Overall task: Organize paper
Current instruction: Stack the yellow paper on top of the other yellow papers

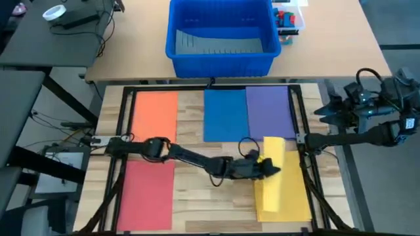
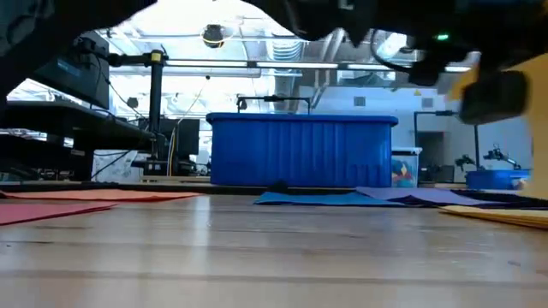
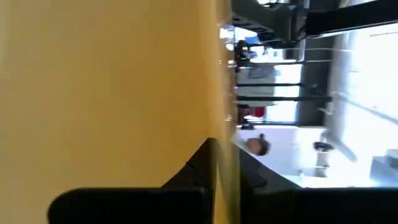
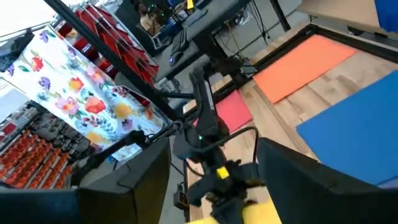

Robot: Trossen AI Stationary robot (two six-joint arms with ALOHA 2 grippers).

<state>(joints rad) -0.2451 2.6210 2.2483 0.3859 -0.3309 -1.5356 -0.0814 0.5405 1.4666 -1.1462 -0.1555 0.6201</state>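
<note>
Left pincer point(image 1: 272, 167) clamped on yellow paper point(image 1: 274, 176), lifting its edge off the wooden surface point(image 1: 197, 134), right of centre, near purple sheet point(image 1: 269, 111). Right pincer point(image 4: 211, 186) open, parked beyond the frame.

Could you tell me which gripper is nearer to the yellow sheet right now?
The left. The left gripper is on the yellow sheet, shut on its lifted edge. The right gripper is off the table's right side, apart from the sheet, fingers open.
</note>
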